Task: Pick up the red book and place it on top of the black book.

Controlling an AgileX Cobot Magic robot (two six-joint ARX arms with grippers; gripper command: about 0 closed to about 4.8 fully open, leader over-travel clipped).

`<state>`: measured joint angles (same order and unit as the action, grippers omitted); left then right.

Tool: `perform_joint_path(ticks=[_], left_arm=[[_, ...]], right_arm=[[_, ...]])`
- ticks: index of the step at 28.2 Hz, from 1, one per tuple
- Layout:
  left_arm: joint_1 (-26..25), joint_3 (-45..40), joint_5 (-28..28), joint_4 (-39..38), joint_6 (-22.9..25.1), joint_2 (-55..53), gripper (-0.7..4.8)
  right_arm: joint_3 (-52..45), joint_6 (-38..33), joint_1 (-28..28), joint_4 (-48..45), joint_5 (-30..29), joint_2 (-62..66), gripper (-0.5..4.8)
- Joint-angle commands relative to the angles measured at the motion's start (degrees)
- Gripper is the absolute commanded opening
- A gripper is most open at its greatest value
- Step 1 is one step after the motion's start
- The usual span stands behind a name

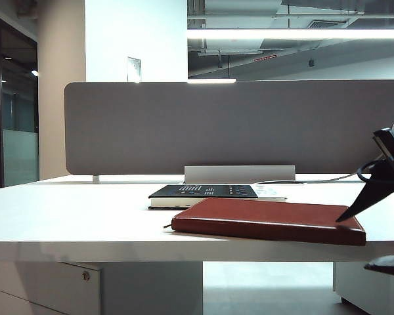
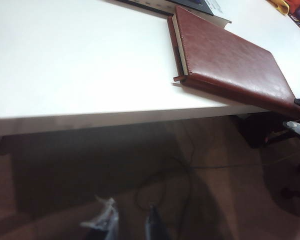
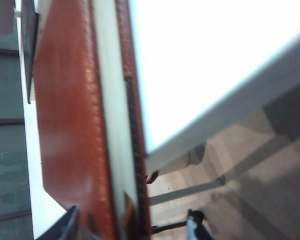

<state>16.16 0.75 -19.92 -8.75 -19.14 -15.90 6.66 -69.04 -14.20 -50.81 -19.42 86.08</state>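
Your right gripper [image 3: 132, 227] straddles the red book's [image 1: 269, 221] corner, jaws wide; your left gripper [image 2: 127, 225] hangs partly open, empty, above table [image 1: 72, 223] height.

Red-brown book [image 1: 269, 222], black book [image 1: 203, 191]

White table [image 1: 72, 223] bears the red book [image 1: 269, 220] and the black book [image 1: 203, 192].
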Motion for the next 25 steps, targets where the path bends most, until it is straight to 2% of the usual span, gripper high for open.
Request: perform_joint_path(ticks=[1,13,16,18,25], left_arm=[[0.0,-0.2,-0.2,-0.4,0.3,0.0,0.80],[0.0,-0.2,-0.3,-0.4,0.3,0.0,0.80],[0.0,-0.2,-0.3,-0.4,0.3,0.0,0.80],[0.0,-0.2,-0.3,-0.4,0.3,0.0,0.80],[0.0,-0.2,-0.3,-0.4,0.3,0.0,0.80]], right_arm=[[0.5,-0.3,-0.1,-2.6,-0.2,0.1,2.53],[1.1,-1.5,-0.8,-3.1,-0.3,2.0,2.40],[1.1,-1.5,-0.8,-3.7,-1.2,3.0,1.97],[1.4,-1.5,-0.8,-4.0,-1.7,3.3,1.94],[1.7,-1.4,-0.8,-5.4,-2.8,3.3,0.89]])
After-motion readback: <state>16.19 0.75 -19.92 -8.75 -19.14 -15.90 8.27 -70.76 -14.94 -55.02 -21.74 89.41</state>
